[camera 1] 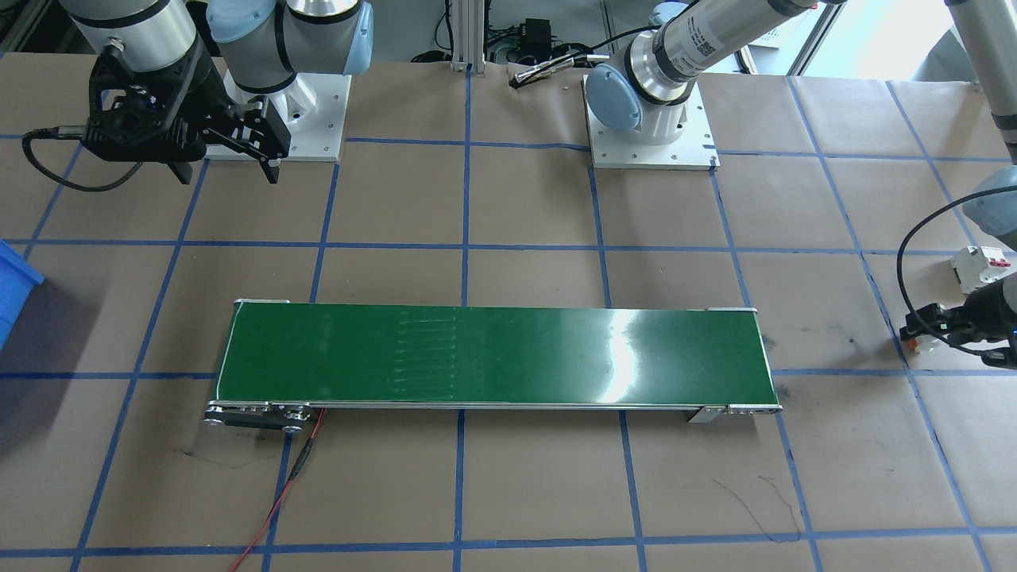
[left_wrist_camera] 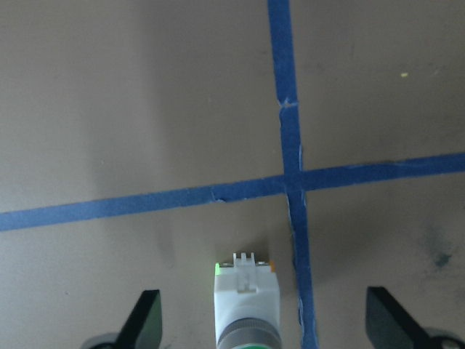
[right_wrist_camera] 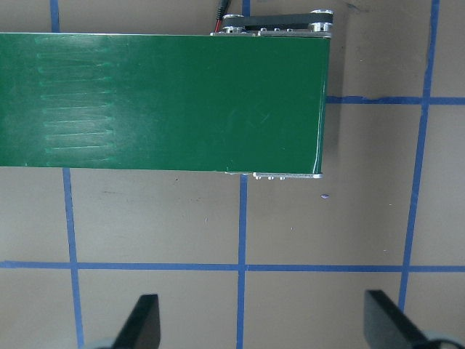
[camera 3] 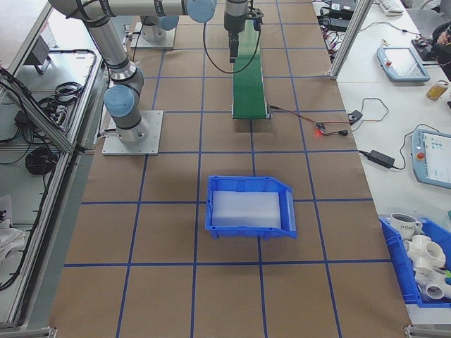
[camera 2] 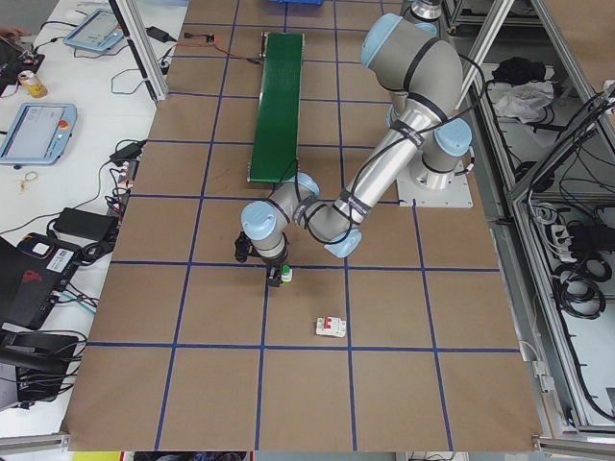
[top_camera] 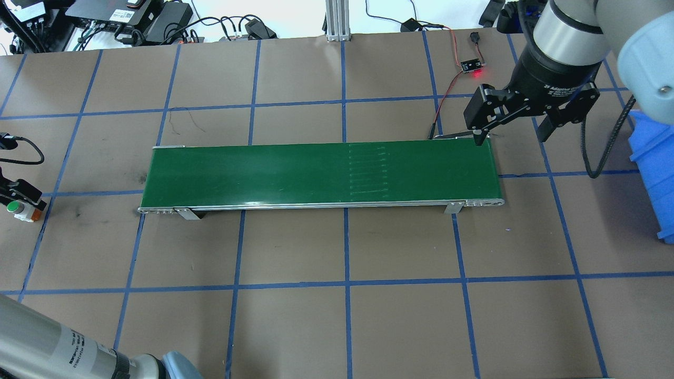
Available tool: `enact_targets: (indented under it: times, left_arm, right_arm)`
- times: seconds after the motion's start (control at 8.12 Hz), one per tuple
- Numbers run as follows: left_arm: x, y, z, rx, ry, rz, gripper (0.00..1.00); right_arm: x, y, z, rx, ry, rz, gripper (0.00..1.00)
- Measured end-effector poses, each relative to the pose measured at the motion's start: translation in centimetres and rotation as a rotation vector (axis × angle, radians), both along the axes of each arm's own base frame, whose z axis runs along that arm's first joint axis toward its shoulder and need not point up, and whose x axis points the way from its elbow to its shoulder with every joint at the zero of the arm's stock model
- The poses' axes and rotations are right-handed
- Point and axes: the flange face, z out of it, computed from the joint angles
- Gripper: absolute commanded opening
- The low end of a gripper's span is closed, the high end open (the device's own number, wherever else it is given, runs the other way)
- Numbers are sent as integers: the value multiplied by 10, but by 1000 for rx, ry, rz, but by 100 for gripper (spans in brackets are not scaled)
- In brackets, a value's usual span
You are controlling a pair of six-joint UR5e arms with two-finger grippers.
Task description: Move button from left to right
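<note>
My left pincer [left_wrist_camera: 263,320] is spread wide, its two fingers [left_wrist_camera: 144,320] standing well clear on either side of the button [left_wrist_camera: 246,302], which lies on the brown paper between them, just beside a blue tape line [left_wrist_camera: 292,174]. Nothing is pinched yet. To do this grasp well, I judge I should drop straight down until the fingers flank the boxy white body, not the round green cap, since the flat sides ought to hold truer than a curved cap. The button sits a touch toward one finger, so I would centre first. My right pincer [right_wrist_camera: 263,320] hangs open too, above bare paper just off the long side of the green belt [right_wrist_camera: 160,102], near one end, holding nothing.
</note>
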Motion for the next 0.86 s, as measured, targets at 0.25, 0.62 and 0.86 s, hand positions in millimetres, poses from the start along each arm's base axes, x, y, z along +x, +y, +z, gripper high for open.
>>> enact_targets:
  times: [0.25, 0.62, 0.86]
  left_arm:
    - [-2, 4, -6, 12, 2, 0, 40]
    - [-1, 7, -7, 42, -24, -4, 0]
    - [4, 12, 3, 89, -89, -4, 0]
  right_arm:
    - [0, 0, 0, 0, 0, 0, 100]
    - [0, 0, 0, 0, 0, 0, 100]
    - [0, 0, 0, 0, 0, 0, 100]
